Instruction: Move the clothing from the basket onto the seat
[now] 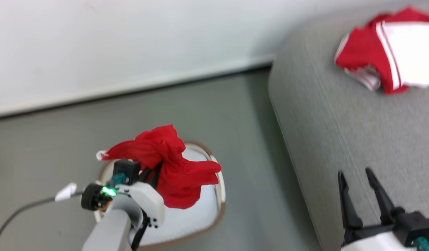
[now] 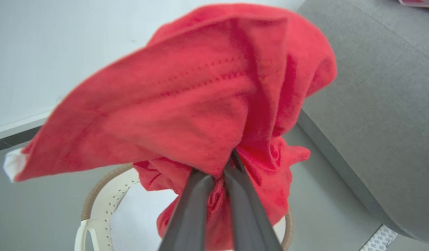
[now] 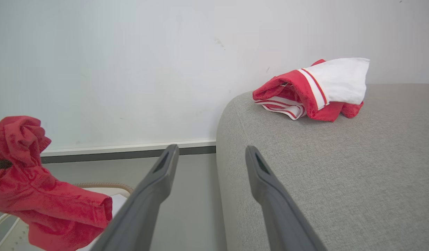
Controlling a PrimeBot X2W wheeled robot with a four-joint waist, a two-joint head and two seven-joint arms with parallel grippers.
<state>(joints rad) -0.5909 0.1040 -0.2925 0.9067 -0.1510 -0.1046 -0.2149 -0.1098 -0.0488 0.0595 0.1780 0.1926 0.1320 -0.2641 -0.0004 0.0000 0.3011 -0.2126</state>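
Red clothing (image 1: 176, 174), two pieces: one in clamped left gripper (image 2: 219, 173), one on seat (image 1: 339, 125); right gripper (image 1: 355, 173) gaping.

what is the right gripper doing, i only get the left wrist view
Observer: The right gripper is open and empty, near the edge of the sofa.
Operator: anything on the sofa yet
Observer: One red-and-white garment lies on it.
Operator: more left in the basket
Observer: Head view shows bare white liner in the basket under the held garment; the rest is hidden.
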